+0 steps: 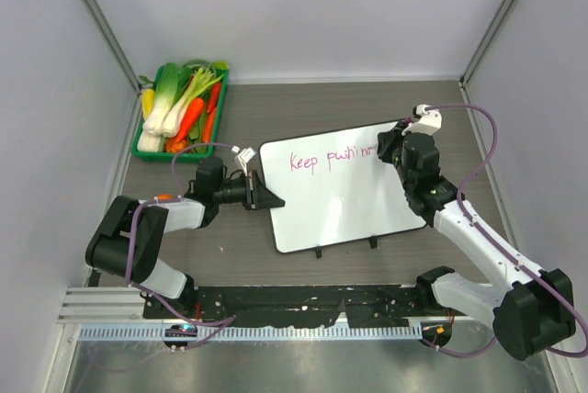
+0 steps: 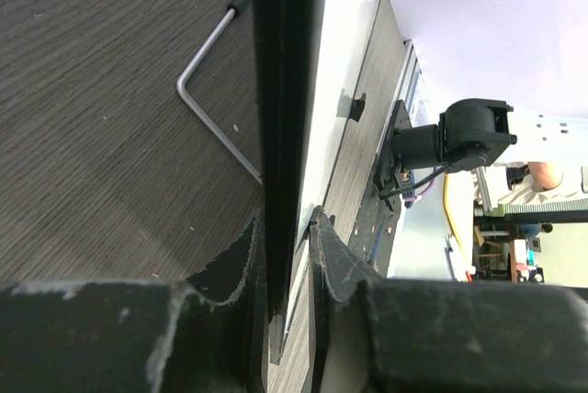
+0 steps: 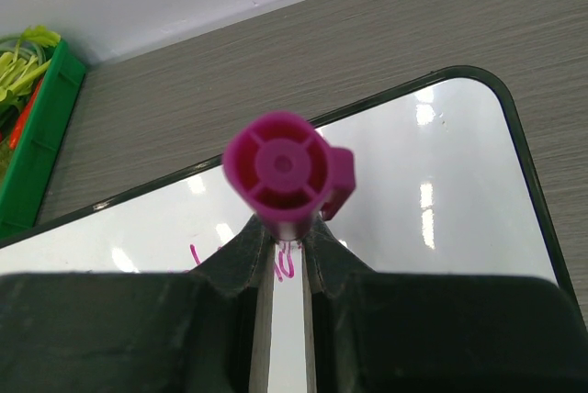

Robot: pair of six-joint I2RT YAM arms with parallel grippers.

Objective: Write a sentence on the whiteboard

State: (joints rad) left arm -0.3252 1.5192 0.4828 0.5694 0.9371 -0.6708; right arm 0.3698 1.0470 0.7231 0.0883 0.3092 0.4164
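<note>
The whiteboard (image 1: 344, 193) lies tilted on the dark table, with pink writing "Keep pushin" (image 1: 331, 158) along its far edge and two black clips on its near edge. My left gripper (image 1: 262, 194) is shut on the board's left edge; in the left wrist view (image 2: 287, 255) the black rim (image 2: 280, 90) sits between the fingers. My right gripper (image 1: 390, 147) is over the board's far right part, shut on a pink marker (image 3: 283, 173) whose cap end faces the camera. The marker's tip is hidden; pink strokes (image 3: 285, 264) show between the fingers.
A green tray (image 1: 150, 147) of toy vegetables stands at the far left. A bent metal stand wire (image 2: 207, 104) lies on the table under the board. White walls enclose the table on three sides. A black mounting plate (image 1: 303, 306) runs along the near edge.
</note>
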